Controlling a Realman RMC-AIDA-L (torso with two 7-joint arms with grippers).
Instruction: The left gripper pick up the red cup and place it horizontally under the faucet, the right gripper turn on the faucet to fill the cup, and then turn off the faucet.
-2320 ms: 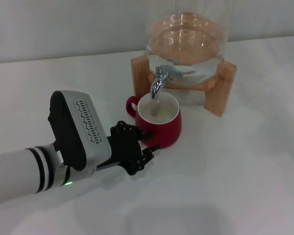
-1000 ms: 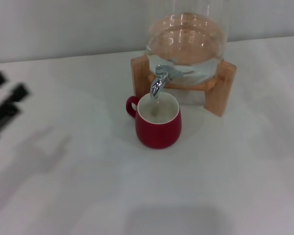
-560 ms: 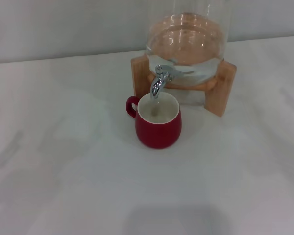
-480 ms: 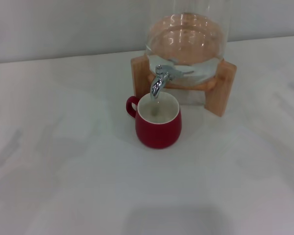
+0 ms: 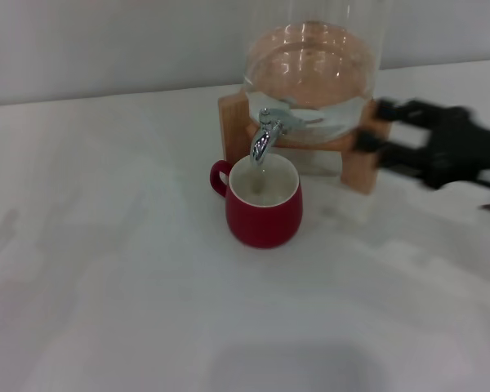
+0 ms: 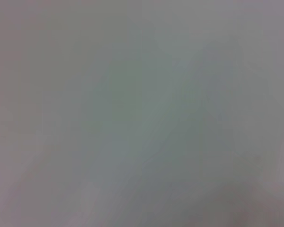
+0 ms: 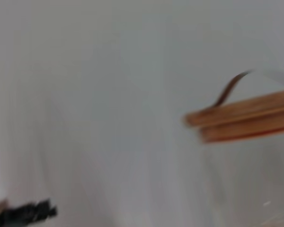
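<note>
Cup [image 5: 264, 204] upright directly beneath faucet [image 5: 265, 137], rim just under spout. Right gripper [image 5: 380, 131] beside stand [image 5: 367, 147], right of faucet, fingers spread, holding nothing. Left gripper out of view. Risk: sideways approach catching stand or nudging cup off the spout line, spilling water.

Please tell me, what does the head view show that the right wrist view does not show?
Only the head view shows the red cup standing upright under the faucet, the glass jar with liquid, and the right gripper, fingers apart, near the stand's right post. Only the right wrist view shows a dark blurred shape at its edge; what it is cannot be told. Both show the wooden stand and the white table. The left gripper appears in neither.
</note>
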